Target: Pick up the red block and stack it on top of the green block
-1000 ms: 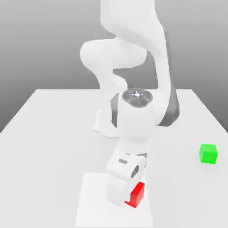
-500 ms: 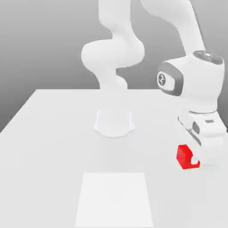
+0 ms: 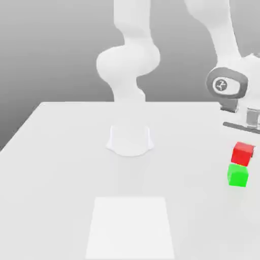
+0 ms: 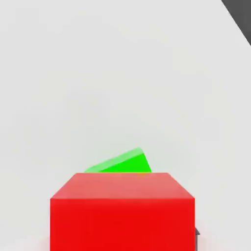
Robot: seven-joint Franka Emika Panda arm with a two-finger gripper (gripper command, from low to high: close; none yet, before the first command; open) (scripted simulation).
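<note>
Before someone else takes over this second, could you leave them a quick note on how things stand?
Hand: closed on the red block, holding it up.
Green block: on the table, toward the exterior view's right, just below the red one in that view.
Done: red block picked up.
Left: line the two up, lower red onto green, let go, back away.

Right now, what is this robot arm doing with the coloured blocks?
The arm's gripper is shut on the red block, holding it tilted in the air, close above the green block, which is on the table. The red block has not been released there.
</note>
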